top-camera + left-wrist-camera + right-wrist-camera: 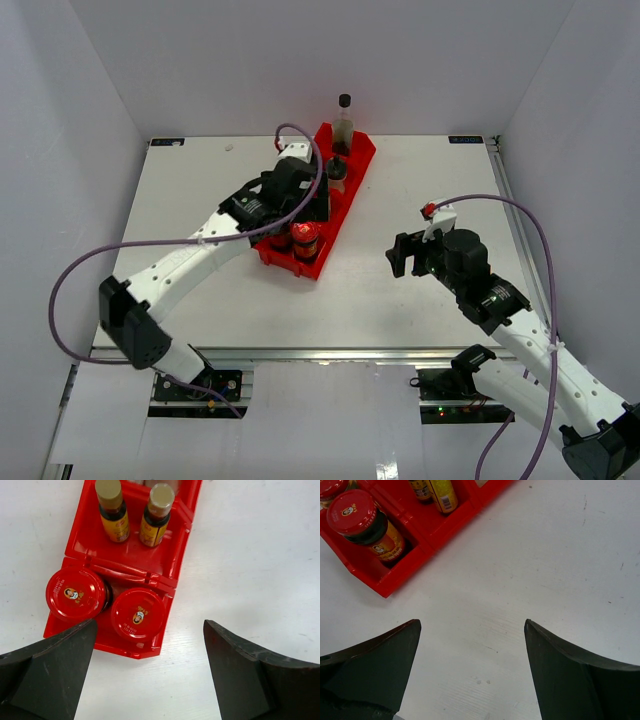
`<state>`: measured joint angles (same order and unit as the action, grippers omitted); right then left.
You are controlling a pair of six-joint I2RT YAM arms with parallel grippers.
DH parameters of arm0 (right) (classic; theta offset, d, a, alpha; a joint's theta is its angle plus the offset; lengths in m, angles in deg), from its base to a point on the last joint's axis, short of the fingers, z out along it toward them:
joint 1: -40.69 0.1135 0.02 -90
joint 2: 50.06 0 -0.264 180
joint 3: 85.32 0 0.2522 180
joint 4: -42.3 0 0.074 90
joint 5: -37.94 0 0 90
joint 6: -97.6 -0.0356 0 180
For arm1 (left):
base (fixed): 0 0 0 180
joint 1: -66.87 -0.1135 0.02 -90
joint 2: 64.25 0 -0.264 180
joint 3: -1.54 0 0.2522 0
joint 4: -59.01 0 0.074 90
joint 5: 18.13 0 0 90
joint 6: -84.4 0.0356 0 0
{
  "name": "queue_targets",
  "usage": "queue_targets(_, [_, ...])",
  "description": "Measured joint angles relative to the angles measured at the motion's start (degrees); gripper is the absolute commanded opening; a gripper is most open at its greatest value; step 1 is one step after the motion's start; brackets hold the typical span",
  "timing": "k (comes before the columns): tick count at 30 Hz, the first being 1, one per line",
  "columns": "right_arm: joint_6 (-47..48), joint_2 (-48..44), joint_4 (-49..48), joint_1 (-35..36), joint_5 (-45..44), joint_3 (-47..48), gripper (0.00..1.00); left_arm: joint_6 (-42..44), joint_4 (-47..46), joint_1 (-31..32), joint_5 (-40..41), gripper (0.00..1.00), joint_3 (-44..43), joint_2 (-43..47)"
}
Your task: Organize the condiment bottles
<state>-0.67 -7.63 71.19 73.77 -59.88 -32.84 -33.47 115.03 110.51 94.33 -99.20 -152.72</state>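
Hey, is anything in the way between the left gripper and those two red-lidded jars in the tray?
Nothing visible. The left gripper hangs open above the red-lidded jars, which stand side by side in the end compartment of the red tray, lids bare.

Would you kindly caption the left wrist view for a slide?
Open left gripper above red tray holding two red-lidded jars and two yellow-labelled bottles.

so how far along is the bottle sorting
Mostly done, it seems. Two red-lidded jars share the near compartment of the tray, two yellow-labelled bottles the next. A tall clear bottle stands at its far end. Nothing in hand: left claw and right claw are open, empty. The left arm hides the middle, so what's left is unclear.
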Motion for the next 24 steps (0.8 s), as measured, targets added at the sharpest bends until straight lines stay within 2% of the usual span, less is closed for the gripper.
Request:
queue_targets(10, [-8.40,2.04,6.60,-0.02,-4.07,6.08,0.90,0.64,-10.36,0.00,-3.35,0.98,19.11,27.91])
queue_targets(18, [-12.49,-1.25,8.82,-0.01,-3.22,7.54,0.90,-1.31,-11.56,0.00,-3.42,0.98,29.82,42.90])
queue_targets(24, [-13.91,-5.49,8.87,-0.02,-4.37,7.57,0.90,-4.70,-10.53,0.00,-2.28,0.98,33.52,48.79])
